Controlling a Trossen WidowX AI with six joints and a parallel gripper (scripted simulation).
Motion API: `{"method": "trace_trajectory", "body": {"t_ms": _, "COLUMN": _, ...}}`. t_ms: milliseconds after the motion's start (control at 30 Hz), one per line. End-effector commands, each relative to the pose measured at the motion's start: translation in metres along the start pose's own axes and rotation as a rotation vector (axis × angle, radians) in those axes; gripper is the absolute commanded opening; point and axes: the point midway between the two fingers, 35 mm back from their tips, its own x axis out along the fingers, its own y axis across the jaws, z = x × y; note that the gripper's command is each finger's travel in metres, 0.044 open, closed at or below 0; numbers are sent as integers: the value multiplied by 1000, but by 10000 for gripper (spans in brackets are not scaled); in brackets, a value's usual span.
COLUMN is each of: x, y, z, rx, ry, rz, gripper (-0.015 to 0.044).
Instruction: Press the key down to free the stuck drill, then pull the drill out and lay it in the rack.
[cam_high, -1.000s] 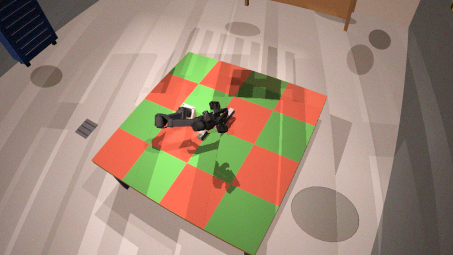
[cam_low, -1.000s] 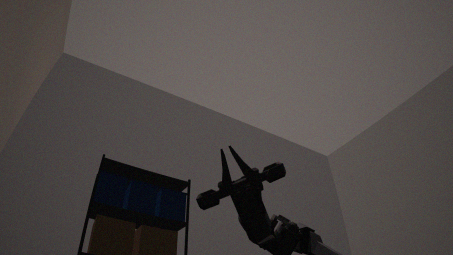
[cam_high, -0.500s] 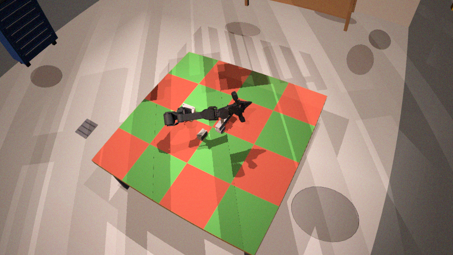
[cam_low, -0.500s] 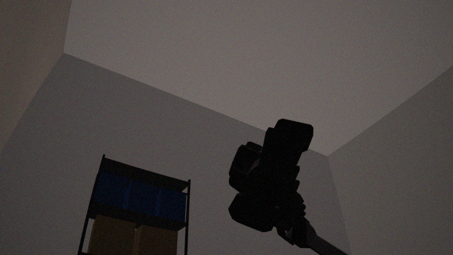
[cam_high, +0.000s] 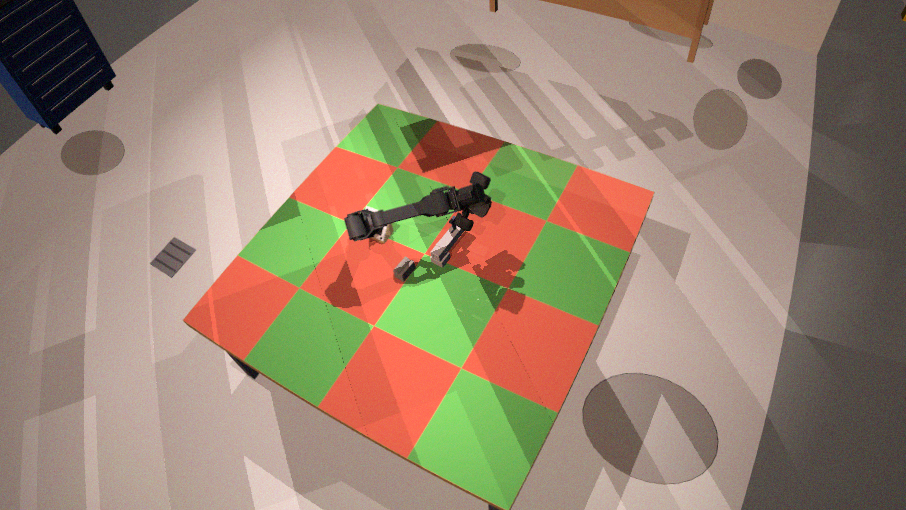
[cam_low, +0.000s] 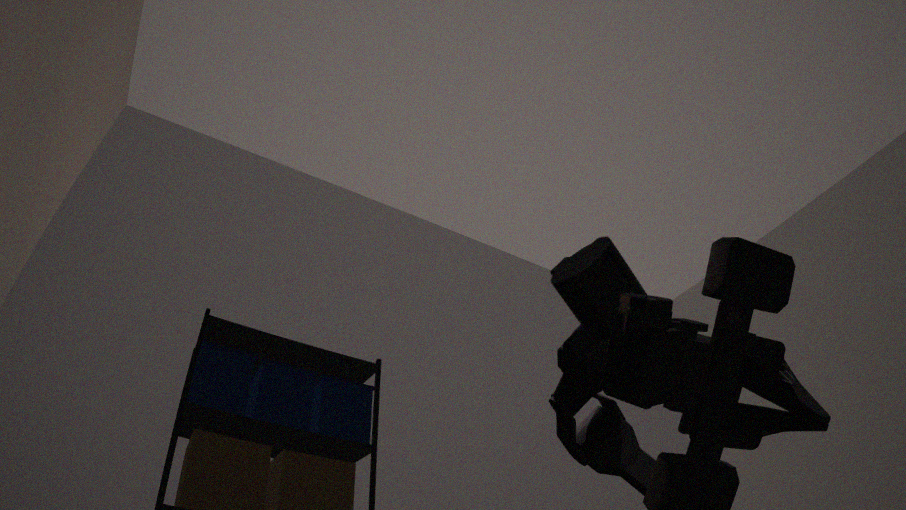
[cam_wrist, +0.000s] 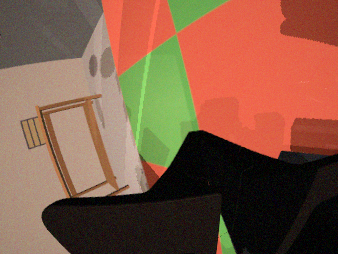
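Observation:
My gripper is shut and empty. Its black fingers meet in the wrist view. In the top view it is above and slightly behind a pale grey slab, which has a dark bar along it; no contact can be made out. A small grey block stands in front and left of that slab. A whitish and brown piece shows partly under the arm. Which of these is the key, the drill or the rack I cannot tell.
The red and green checkered table carries everything. The arm spans above it from its base end at the left. A blue drawer cabinet and a wooden bench stand on the floor beyond. The exterior view shows a shelf with blue bins.

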Motion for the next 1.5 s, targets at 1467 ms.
{"method": "trace_trajectory", "body": {"t_ms": 1467, "x": -33, "y": -73, "z": -71, "rx": -111, "ry": 157, "rz": -853, "gripper": 0}}
